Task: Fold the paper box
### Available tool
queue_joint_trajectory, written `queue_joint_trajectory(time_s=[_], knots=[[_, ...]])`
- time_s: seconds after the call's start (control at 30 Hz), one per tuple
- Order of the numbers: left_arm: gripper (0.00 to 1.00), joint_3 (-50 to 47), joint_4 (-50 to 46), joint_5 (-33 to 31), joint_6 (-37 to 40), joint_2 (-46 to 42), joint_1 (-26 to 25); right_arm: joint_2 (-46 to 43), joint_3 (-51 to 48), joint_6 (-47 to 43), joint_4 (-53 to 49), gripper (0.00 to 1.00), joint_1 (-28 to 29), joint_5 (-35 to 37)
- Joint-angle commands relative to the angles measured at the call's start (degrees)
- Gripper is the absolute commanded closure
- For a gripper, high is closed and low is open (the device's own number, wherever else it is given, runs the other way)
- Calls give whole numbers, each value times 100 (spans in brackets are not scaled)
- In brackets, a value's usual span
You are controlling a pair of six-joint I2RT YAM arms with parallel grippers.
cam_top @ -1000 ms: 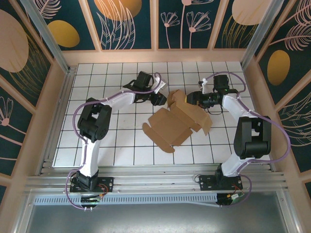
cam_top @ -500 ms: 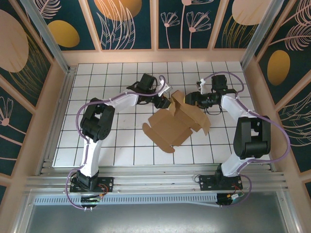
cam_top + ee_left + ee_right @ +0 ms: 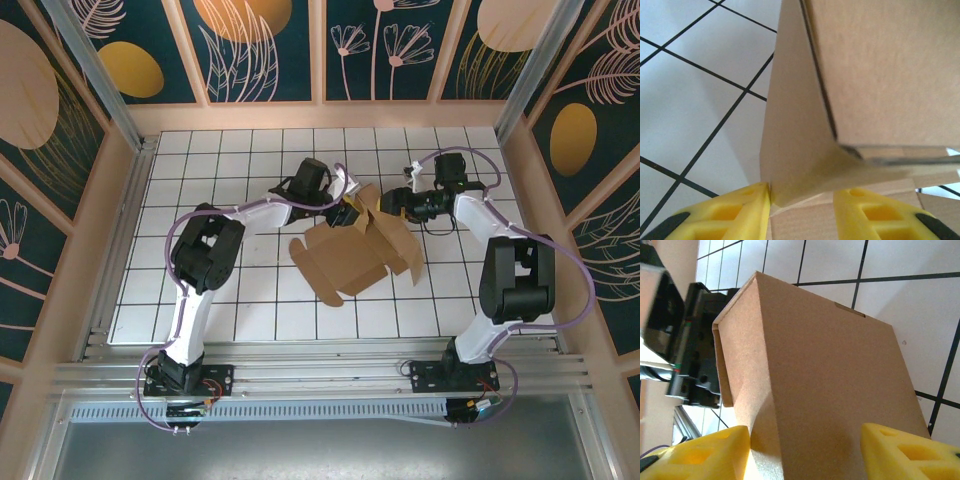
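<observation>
Overhead, I'm seeing the plain brown cardboard die-cut box (image 3: 345, 262) lying mid-frame on the worktop (image 3: 200, 170). Left wrist: the left pincer (image 3: 801, 192) is straddling a flap (image 3: 800, 125), part-open, grip unclear; a loose hold could let it spring back. Right wrist: the right pincer (image 3: 805, 430) is spanning a wall (image 3: 830, 390), hold unclear.

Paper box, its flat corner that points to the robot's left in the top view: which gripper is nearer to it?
Left. The left gripper is at the raised flap of the paper box, just beyond that corner; the right gripper is across the flap, farther right.
</observation>
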Motion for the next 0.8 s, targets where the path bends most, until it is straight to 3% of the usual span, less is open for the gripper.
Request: queue_joint_trajectory(time_s=[0.0, 0.1, 0.4, 0.6, 0.77], knots=[[60, -444, 985, -296, 162, -70, -187, 203, 85, -11, -154, 39, 18, -27], [60, -573, 1311, -339, 356, -85, -188, 253, 115, -96, -235, 39, 3, -34], [59, -36, 775, -271, 955, 169, -191, 534, 358, -205, -404, 35, -258, -320], [55, 498, 334, 213, 1224, 499, -190, 678, 414, -84, -303, 39, -254, -434], [58, 1166, -58, 500, 1265, 932, -189, 734, 458, -149, -403, 40, -257, -443]])
